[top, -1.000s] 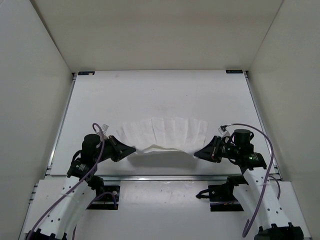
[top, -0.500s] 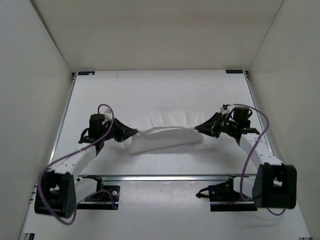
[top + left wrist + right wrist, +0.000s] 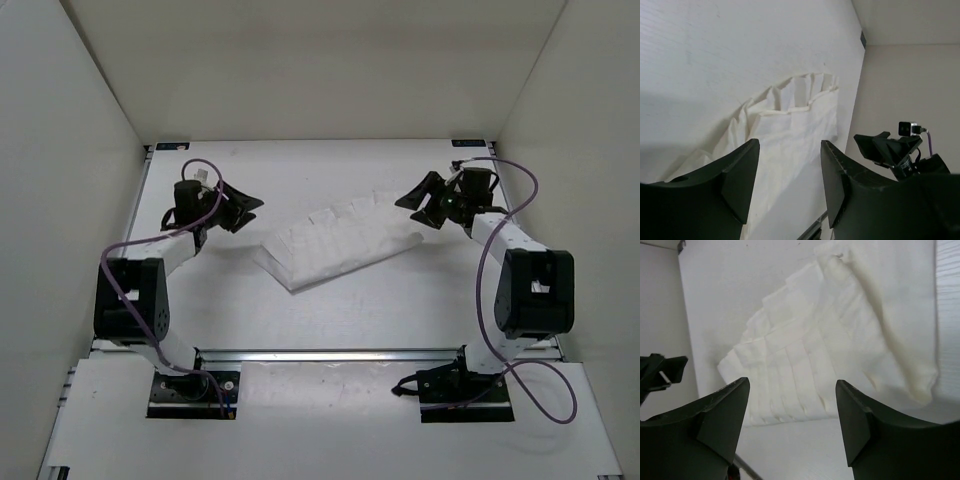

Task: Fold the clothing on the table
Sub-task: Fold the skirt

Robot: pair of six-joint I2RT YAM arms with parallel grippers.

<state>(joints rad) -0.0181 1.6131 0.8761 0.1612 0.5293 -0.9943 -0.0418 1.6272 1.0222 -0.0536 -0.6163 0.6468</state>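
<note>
The left arm (image 3: 128, 300) and right arm (image 3: 535, 290) are white shells with boxy black joints, each trailing a purple cable (image 3: 483, 275) from black base plates (image 3: 195, 388) at seven and five o'clock, while the left gripper (image 3: 252, 214) and right gripper (image 3: 410, 212) have matte black wedge fingers (image 3: 722, 415).

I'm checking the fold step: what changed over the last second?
Both arms carried the near edge of the clothing away from their bases, folding it over itself. The left gripper and right gripper then let go and now stand open beside it. The clothing stays on the table.
</note>
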